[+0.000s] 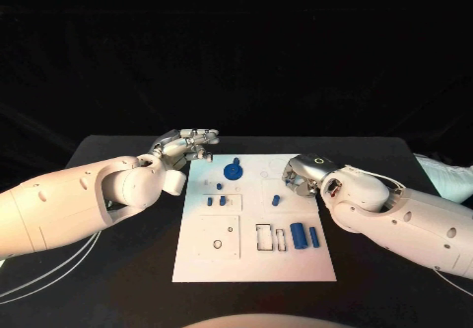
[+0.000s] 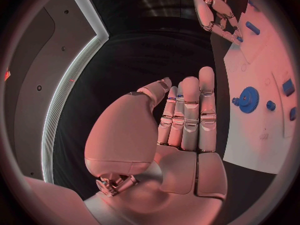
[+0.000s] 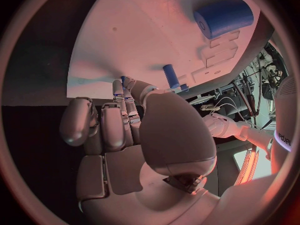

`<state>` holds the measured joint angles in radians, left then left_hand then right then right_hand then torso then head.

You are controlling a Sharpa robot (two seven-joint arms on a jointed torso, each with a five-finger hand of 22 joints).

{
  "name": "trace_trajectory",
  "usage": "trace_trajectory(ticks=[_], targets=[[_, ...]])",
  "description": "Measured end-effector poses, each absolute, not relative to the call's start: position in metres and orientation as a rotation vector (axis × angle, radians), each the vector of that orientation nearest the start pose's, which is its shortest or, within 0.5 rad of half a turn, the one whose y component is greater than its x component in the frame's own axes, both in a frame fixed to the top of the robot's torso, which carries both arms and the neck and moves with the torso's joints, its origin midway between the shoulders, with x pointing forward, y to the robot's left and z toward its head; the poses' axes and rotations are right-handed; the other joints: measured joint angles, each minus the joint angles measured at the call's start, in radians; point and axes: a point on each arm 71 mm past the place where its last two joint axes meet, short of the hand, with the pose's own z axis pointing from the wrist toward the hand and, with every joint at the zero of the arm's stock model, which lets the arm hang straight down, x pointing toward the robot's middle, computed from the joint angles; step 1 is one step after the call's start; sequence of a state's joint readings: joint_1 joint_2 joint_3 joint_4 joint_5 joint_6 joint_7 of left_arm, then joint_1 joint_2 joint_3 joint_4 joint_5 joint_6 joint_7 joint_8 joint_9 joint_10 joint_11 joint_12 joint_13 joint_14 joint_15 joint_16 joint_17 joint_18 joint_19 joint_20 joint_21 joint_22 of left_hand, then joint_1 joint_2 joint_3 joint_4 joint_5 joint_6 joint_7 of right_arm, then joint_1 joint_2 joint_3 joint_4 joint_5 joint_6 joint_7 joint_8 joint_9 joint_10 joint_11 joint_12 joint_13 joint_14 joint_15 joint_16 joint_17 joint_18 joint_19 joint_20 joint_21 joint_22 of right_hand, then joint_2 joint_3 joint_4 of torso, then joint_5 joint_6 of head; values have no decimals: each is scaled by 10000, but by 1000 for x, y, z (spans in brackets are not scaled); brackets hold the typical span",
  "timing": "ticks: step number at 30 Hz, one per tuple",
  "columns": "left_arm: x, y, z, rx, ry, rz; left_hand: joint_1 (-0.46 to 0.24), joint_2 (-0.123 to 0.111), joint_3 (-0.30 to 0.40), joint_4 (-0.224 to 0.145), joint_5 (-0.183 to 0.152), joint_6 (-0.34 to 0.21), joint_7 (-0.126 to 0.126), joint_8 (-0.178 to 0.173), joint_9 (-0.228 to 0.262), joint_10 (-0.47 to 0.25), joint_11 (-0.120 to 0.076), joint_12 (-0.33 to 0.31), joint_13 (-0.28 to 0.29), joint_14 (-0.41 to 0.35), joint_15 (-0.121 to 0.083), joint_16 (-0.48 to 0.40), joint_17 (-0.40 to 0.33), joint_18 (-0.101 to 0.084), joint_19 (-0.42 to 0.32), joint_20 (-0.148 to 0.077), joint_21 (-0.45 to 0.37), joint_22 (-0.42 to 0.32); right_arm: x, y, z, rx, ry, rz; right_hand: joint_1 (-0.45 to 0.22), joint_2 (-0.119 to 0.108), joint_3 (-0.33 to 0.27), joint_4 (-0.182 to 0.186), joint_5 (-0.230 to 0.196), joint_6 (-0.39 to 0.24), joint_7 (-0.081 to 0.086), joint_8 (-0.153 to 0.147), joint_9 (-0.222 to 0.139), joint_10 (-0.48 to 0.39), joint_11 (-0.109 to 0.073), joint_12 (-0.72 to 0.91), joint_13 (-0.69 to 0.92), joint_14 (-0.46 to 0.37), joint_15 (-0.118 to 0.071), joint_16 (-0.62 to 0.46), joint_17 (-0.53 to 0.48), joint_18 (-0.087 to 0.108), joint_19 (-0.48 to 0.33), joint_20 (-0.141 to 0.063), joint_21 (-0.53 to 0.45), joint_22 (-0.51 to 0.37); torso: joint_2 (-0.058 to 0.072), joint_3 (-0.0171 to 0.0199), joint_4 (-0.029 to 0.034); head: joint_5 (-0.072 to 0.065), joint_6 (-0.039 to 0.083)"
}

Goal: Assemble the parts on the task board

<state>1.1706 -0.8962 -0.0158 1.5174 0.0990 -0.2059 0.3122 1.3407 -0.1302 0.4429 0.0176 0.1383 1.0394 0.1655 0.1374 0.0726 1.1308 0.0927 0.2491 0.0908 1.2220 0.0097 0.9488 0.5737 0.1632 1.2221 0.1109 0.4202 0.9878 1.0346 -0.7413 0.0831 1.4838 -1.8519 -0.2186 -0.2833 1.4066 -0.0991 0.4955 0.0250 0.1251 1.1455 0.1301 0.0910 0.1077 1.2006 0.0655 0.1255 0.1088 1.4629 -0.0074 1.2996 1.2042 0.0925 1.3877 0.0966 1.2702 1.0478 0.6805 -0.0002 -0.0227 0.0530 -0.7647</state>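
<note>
While both hands sit at the far end of the task board (image 1: 197, 266), I record that only the right one holds a part. My left hand (image 1: 185, 145) hovers off the board's far left corner over the black desk (image 1: 98, 287), its fingers (image 2: 190, 110) straight, side by side and holding nothing. My right hand (image 1: 303, 174) is over the board's right side with its fingers (image 3: 115, 122) curled down toward the white surface; I cannot tell whether they touch it, but a small blue peg is between them. The parts lie spread over the board: a blue gear (image 1: 232, 170) near the far end, several small blue pegs (image 1: 222, 200) mid-board, one short peg (image 1: 276, 200) near the right hand, and a large blue cylinder (image 1: 298, 236) with a slimmer blue rod (image 1: 314, 236) just beside it toward the near end. I judge these to be light, rigid, smooth plastic pieces, apt to roll or slip. The cylinder is best pinched across its round sides, the gear by its toothed rim, the pegs at mid-length.
</note>
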Motion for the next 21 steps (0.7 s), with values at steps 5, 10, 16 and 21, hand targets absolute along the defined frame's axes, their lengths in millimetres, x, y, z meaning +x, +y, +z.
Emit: trace_trajectory(ticks=[5,10,16,21], targets=[[487,233,-191,-12851,14726,-15786,0,0,0,0,0,0,0,0,0,0,0,0,-1,-30,30,0,-1,0,0,0,0,-8,474,-164,-214,-3273,16272,4411,0,0,0,0,-38,4,-5,-1,1,1,0,-1,-12,37,-36,0,0,-1,0,0,0,14,6,0,-10,20,12],[487,233,-191,-12773,14739,-15772,0,0,0,0,0,0,0,0,-1,0,0,0,-1,-30,30,0,-8,0,0,0,1,-11,470,-165,-205,-3053,16032,4692,0,0,0,0,-64,4,-5,20,14,2,2,-43,-11,37,-36,0,0,-1,0,0,0,13,6,0,-15,22,12],[487,234,-191,-12718,14742,-15752,0,0,0,0,0,0,0,0,-1,0,0,0,-2,-30,30,0,-8,1,0,0,-40,-11,461,-163,-196,-2974,15851,5067,0,0,5,-5,-77,3,-5,36,13,3,4,-42,-20,36,-36,0,0,0,36,-36,0,13,6,0,-15,37,1],[488,234,-191,-12687,14744,-15736,0,0,0,0,0,0,0,0,-1,0,0,0,-2,-29,30,0,-7,0,0,0,-41,-10,450,-149,-188,-2976,15720,5720,0,0,28,-29,-78,2,-6,36,11,2,5,-43,-24,36,-36,0,1,-1,36,-36,0,12,6,0,-15,106,-11]])
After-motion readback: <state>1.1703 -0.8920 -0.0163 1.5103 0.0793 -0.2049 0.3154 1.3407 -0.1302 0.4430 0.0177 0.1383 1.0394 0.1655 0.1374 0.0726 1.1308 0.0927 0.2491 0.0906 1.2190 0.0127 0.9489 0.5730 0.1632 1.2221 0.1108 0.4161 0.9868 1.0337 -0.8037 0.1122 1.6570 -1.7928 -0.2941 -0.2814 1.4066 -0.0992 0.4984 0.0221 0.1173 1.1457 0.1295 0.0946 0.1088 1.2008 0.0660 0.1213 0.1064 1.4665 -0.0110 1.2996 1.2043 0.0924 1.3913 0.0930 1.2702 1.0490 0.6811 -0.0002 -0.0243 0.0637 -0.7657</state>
